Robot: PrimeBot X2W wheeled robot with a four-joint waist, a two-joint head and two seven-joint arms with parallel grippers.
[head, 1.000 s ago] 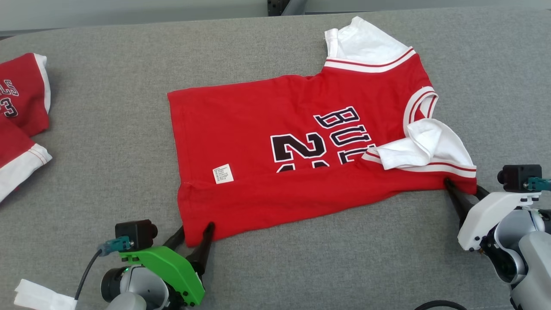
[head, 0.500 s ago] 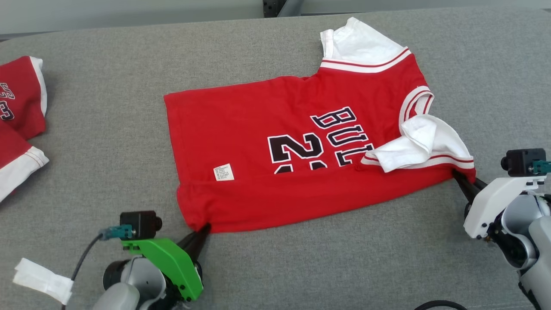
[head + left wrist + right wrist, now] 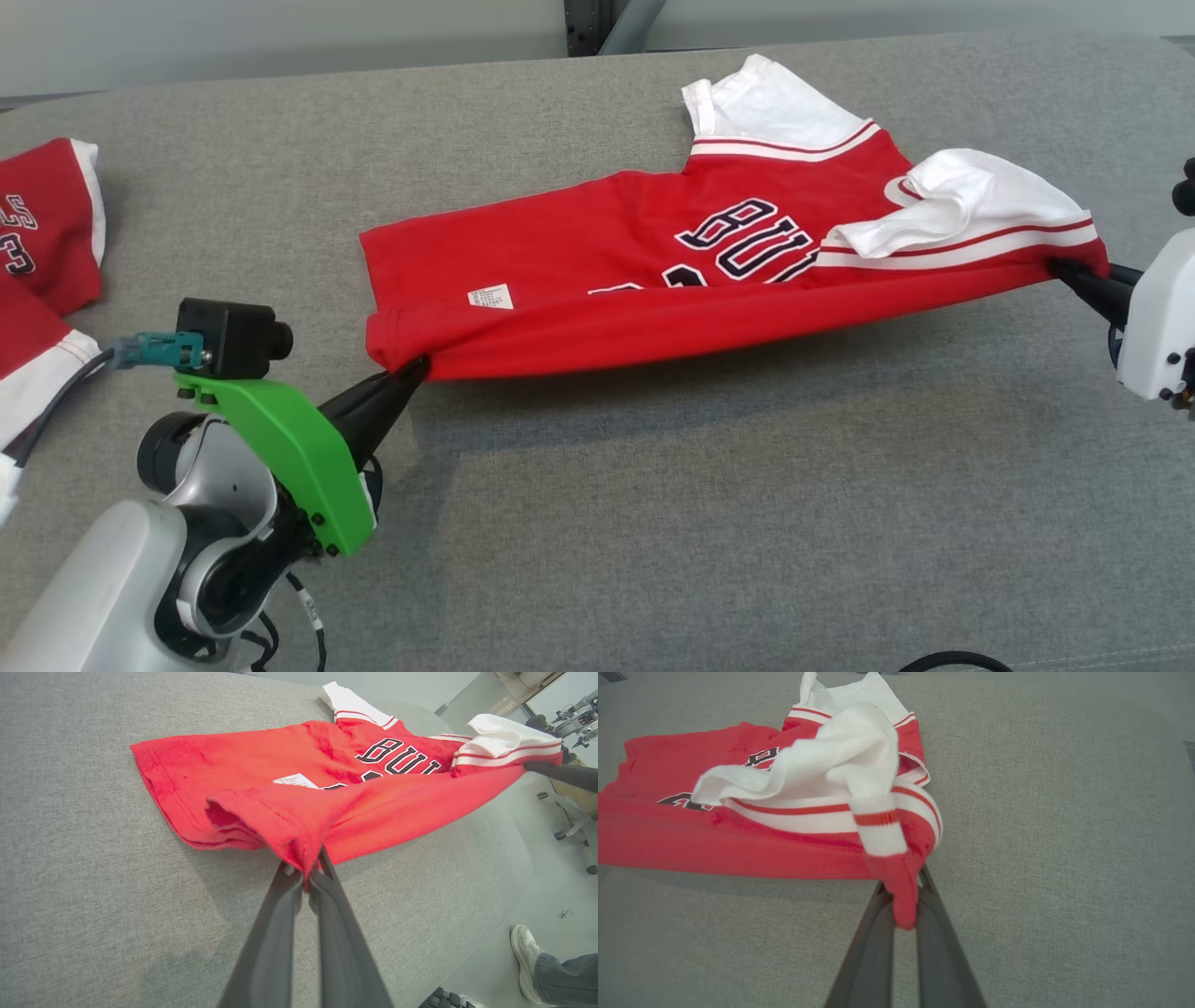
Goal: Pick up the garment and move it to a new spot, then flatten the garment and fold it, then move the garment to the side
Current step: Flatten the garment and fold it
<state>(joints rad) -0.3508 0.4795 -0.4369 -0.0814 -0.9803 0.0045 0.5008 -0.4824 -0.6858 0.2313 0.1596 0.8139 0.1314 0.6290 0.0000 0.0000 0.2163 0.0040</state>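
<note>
Stretching taut between the two hands, the red garment (image 3: 653, 280) has its near edge lifted off the grey surface (image 3: 653, 523) and throws a shadow beneath it, while its far edge lies on the surface toward the back. The left hand (image 3: 417, 369) has its two dark fingers pinched together on the near hem corner; in the left wrist view the red cloth bunches into a fold right at the fingertips. The right hand (image 3: 1061, 268), at the right edge of the head view, is likewise clamped narrow on the near shoulder corner, and in the right wrist view a nub of red cloth pokes down between its fingers. A white sleeve (image 3: 962, 201) with red stripes lies crumpled on top of the garment just beside that grip, and the other white sleeve (image 3: 761, 103) rests flat on the surface at the far side. Dark lettering shows on the chest, and a small white label (image 3: 490, 297) faces up near the hem. A second red jersey (image 3: 42, 243) lies well apart at the left edge of the surface. In the left wrist view a person's pale shoe (image 3: 523, 947) shows beyond the surface's edge.
</note>
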